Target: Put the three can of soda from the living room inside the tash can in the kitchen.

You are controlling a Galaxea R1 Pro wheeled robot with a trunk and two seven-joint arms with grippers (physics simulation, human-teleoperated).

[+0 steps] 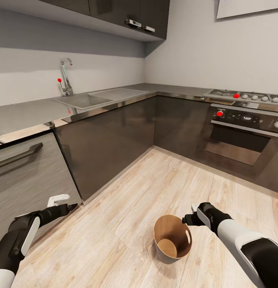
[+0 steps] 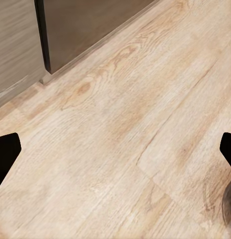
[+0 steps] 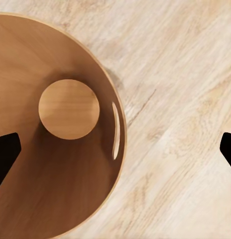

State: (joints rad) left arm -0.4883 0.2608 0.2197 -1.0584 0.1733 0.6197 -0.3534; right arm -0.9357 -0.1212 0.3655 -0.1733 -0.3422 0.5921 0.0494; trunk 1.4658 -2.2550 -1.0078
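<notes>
The trash can [image 1: 171,256], grey outside and brown inside, stands upright on the wood floor just in front of me. Its inner wall [image 3: 56,189] and round bottom are bare, with nothing lying in it. My right gripper [image 1: 187,215] hovers at the can's right rim. In the right wrist view that gripper [image 3: 118,152] is open, with its fingertips [image 3: 6,154] far apart and nothing between them. My left gripper [image 1: 73,207] hangs near the cabinet fronts at the left. It too is open [image 2: 115,154], over bare floor. The soda cans are out of view.
Dark brown cabinets [image 1: 115,140] run along the left and back under a grey worktop with a steel sink [image 1: 91,99] and tap [image 1: 66,76]. The oven [image 1: 243,136] and gas hob [image 1: 247,96] stand at the right. A grey-fronted appliance door [image 1: 31,176] is close to my left arm.
</notes>
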